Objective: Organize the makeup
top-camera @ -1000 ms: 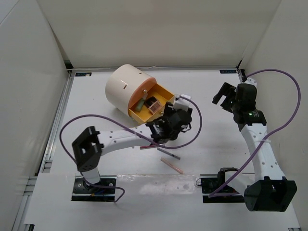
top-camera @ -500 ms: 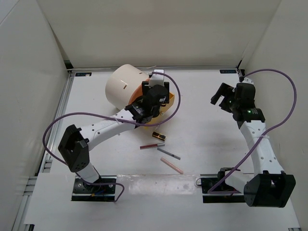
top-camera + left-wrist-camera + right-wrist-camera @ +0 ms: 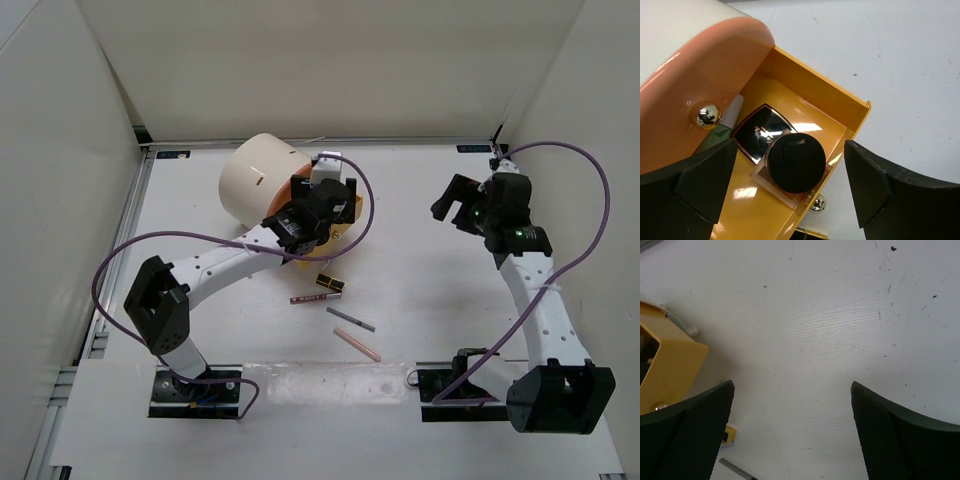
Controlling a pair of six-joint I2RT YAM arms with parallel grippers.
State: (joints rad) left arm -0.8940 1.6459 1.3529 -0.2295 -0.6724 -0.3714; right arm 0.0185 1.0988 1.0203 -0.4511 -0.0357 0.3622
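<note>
Note black round compact [image 3: 795, 162] in yellow drawer [image 3: 832, 107], judged light, rigid, slick, best pinched across its rim; record left gripper [image 3: 791, 175] and right gripper [image 3: 792, 405] both spread apart, empty.

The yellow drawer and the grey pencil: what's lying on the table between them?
In the top view, a small square compact and a thin dark pencil lie between them.

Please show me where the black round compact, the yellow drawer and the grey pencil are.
black round compact [image 3: 795, 162]: left wrist view, centre of its lid.
yellow drawer [image 3: 815, 95]: left wrist view, its far inner wall.
grey pencil [image 3: 352, 319]: top external view, middle of its shaft.
</note>
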